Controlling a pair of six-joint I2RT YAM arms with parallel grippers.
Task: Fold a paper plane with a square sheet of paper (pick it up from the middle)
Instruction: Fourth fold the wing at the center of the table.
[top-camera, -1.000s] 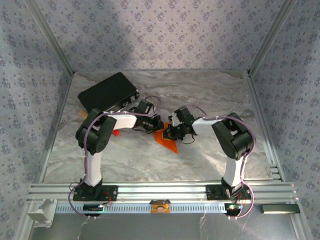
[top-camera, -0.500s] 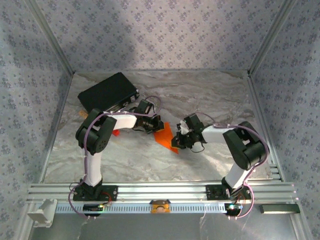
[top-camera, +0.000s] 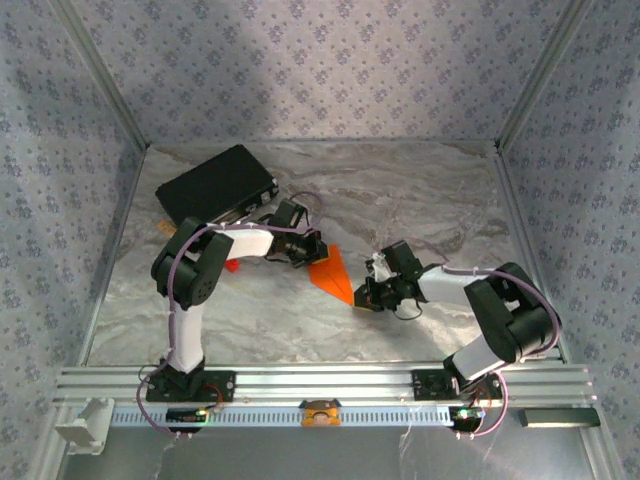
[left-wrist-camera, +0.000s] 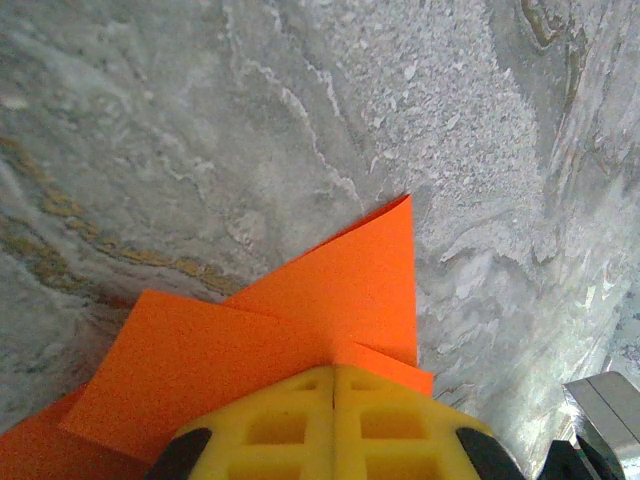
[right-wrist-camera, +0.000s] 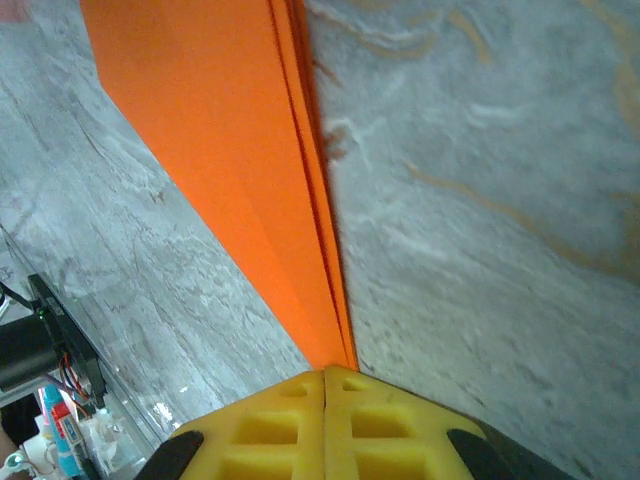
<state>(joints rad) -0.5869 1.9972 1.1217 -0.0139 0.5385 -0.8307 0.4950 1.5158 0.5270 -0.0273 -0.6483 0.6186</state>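
Observation:
The square sheet of paper is folded into a narrow, pointed orange paper plane (top-camera: 333, 272) that lies mid-table. My left gripper (top-camera: 314, 252) is shut on its wide far end. In the left wrist view the yellow fingertips (left-wrist-camera: 290, 420) meet over the layered orange flaps (left-wrist-camera: 300, 320). My right gripper (top-camera: 361, 298) is shut on the pointed near tip. In the right wrist view the paper plane (right-wrist-camera: 220, 130) runs as a long creased strip away from the closed right gripper (right-wrist-camera: 325, 372), its stacked edges showing along the right side.
A black case (top-camera: 215, 185) lies at the back left of the marbled table. A small red block (top-camera: 232, 265) sits beside the left arm. Patterned walls and metal posts enclose the table, and an aluminium rail (top-camera: 320, 380) runs along the near edge.
My right gripper has slid from the middle of the paper down to its pointed tip, the arm swinging right and nearer. The left gripper has kept its hold and place.

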